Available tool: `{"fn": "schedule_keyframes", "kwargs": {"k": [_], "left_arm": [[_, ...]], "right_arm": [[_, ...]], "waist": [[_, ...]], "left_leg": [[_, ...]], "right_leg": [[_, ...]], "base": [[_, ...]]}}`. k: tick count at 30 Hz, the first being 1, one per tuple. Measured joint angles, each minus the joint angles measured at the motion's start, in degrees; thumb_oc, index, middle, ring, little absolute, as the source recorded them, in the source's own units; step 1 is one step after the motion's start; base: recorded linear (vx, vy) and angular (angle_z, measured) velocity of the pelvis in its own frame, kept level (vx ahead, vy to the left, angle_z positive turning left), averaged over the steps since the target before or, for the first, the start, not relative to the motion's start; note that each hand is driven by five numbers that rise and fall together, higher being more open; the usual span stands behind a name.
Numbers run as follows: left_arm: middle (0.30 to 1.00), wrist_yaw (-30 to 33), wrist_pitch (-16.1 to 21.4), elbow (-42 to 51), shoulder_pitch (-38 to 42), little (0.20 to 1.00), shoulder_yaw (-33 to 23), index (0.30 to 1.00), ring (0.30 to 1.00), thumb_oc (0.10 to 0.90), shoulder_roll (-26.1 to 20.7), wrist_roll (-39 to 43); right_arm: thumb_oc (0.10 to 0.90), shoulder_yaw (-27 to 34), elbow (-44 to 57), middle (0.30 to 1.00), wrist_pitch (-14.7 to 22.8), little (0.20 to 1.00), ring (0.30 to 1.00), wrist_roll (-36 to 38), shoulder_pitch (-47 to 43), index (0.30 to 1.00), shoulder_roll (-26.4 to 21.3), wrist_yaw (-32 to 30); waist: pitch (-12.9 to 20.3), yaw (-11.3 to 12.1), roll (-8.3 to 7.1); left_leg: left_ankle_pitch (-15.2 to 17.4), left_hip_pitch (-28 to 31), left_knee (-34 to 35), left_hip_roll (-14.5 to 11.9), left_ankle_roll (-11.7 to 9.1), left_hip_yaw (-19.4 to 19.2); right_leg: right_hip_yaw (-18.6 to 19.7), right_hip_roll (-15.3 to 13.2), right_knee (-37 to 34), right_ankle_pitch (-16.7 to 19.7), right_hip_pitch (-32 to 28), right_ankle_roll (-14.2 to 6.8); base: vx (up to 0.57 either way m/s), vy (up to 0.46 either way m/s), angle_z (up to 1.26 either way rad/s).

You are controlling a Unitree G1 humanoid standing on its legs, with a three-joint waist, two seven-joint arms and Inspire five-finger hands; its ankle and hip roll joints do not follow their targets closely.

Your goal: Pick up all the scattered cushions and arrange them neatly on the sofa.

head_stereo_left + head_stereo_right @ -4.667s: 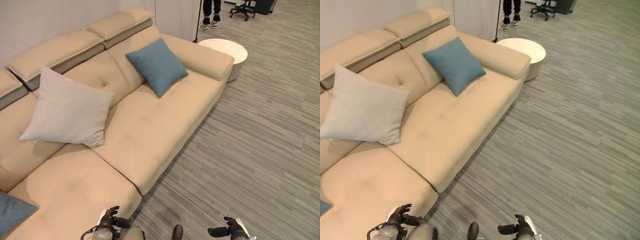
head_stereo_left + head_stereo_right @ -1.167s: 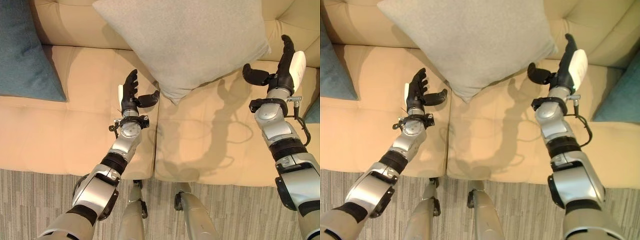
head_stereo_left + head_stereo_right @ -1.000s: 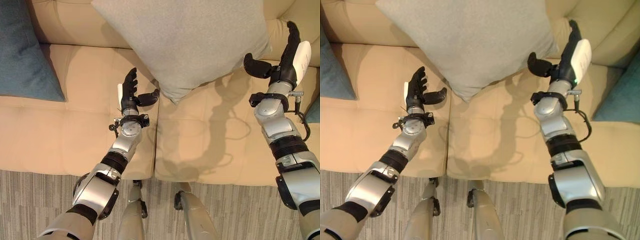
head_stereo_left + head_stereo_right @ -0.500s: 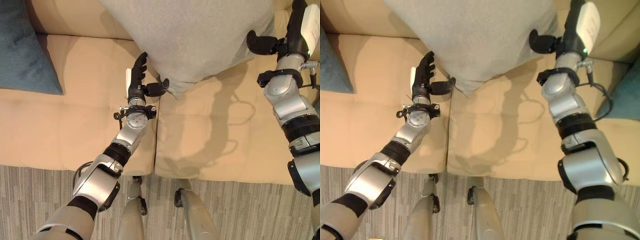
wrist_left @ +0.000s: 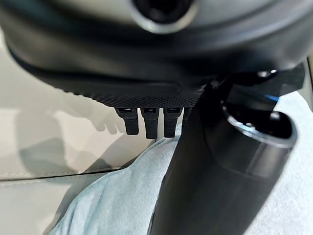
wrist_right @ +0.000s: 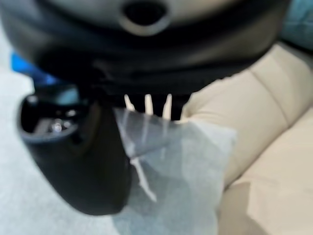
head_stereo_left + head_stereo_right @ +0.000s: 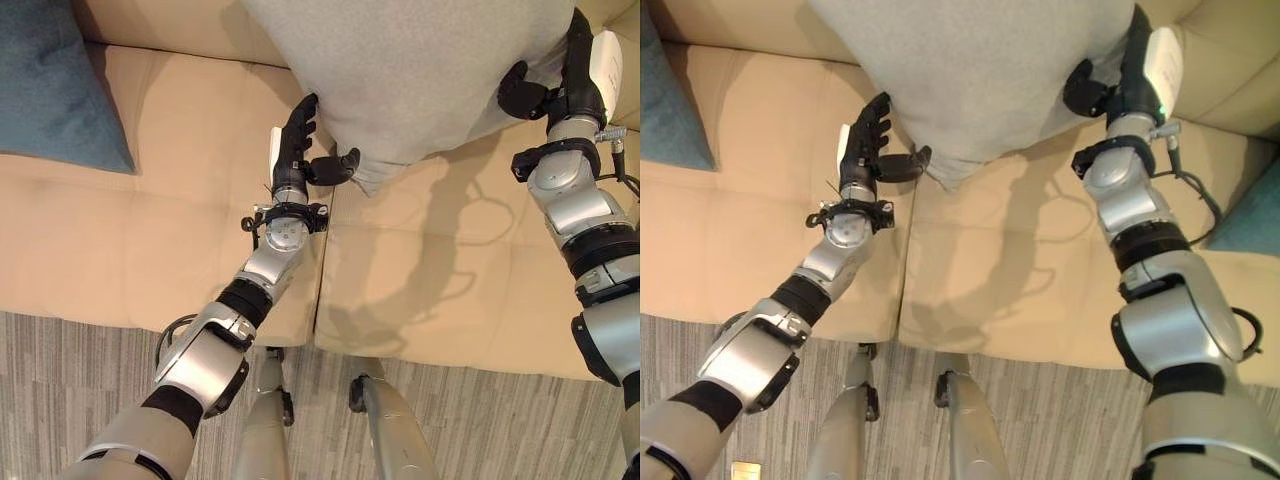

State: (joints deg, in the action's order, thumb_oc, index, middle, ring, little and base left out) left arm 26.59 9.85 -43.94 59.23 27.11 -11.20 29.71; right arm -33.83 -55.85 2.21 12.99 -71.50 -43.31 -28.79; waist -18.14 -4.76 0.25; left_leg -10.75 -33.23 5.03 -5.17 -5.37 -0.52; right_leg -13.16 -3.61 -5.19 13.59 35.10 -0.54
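While the left hand (image 7: 298, 150) keeps its fingers straight along the lower left edge of the large light grey fabric cushion (image 7: 420, 70), its thumb reaches over the front of the cushion near its bottom corner, so edge and corner sit between fingers and thumb; the left wrist view shows the thumb lying across the pale cloth, fingers extended past it. At the cushion's right corner, the right hand (image 7: 565, 80) has its thumb on the front of the fabric and its fingers straight up behind it; the right wrist view shows the corner lying between thumb and fingers. Not yet gripped, with an open hand at either side, the grey cushion leans against the backrest of the beige upholstered sofa (image 7: 130, 230), its lowest corner hanging just above the seam between two seat pads. Nothing lies on the seat below the two arms. A square teal-blue fabric cushion (image 7: 55, 85) rests on the seat well to the left, and another teal cushion edge (image 7: 1252, 222) shows at the far right. Grey striped carpet floor (image 7: 80, 400) runs along the sofa's front edge.
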Motion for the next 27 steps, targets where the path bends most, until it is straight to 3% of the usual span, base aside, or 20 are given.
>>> {"fn": "schedule_keyframes", "kwargs": {"k": [7, 18, 24, 27], "left_arm": [[0.3, 0.26, 0.18, 0.43, 0.0, 0.3, -0.89, 0.3, 0.3, 0.4, -3.13, 3.63], [0.3, 1.64, 0.59, 6.9, -1.0, 0.3, -3.66, 0.3, 0.3, 0.4, -7.02, 5.08], [0.3, 1.93, 2.14, 17.79, -8.35, 0.3, -7.26, 0.3, 0.3, 0.4, -7.62, 5.05], [0.3, 1.93, 2.7, 23.71, -11.47, 0.3, -7.51, 0.3, 0.3, 0.4, -10.47, 1.56]], "right_arm": [[0.4, 0.42, 1.27, 0.3, 0.0, 0.3, 0.3, 0.62, 0.41, 0.3, -0.7, 1.17], [0.4, 8.44, 16.56, 0.3, 0.06, 0.3, 0.3, 0.01, 13.6, 0.3, -0.44, 1.99], [0.4, 16.07, 25.12, 0.3, 0.08, 0.3, 0.3, -0.58, 25.44, 0.3, 5.7, 1.02], [0.4, 18.86, 28.45, 0.3, 1.18, 0.3, 0.3, -1.84, 30.02, 0.3, 8.45, 0.93]], "waist": [[0.0, 0.13, 0.0], [0.0, 0.84, 0.0], [-0.04, 0.79, -0.06], [-0.04, 0.69, -0.06]], "left_leg": [[-0.14, -0.21, 0.01, -0.07, -0.13, 0.13], [-0.14, -1.08, -0.01, 0.48, -0.13, -0.22], [-0.14, 2.49, 0.0, 0.75, -0.13, -0.41], [-0.14, 2.56, 0.0, 0.86, -0.12, -0.44]], "right_leg": [[0.03, 0.37, 0.0, -0.01, 0.33, -0.01], [0.25, -0.66, 0.0, 0.02, 1.27, 0.02], [0.45, -0.98, 0.0, 0.0, -2.49, 0.0], [0.81, -1.03, -0.01, -0.01, -2.56, -0.02]], "base": [[0.0, 0.002, -0.01], [0.0, 0.014, 0.01], [0.0, 0.034, 0.03], [0.0, 0.024, 0.0]]}}
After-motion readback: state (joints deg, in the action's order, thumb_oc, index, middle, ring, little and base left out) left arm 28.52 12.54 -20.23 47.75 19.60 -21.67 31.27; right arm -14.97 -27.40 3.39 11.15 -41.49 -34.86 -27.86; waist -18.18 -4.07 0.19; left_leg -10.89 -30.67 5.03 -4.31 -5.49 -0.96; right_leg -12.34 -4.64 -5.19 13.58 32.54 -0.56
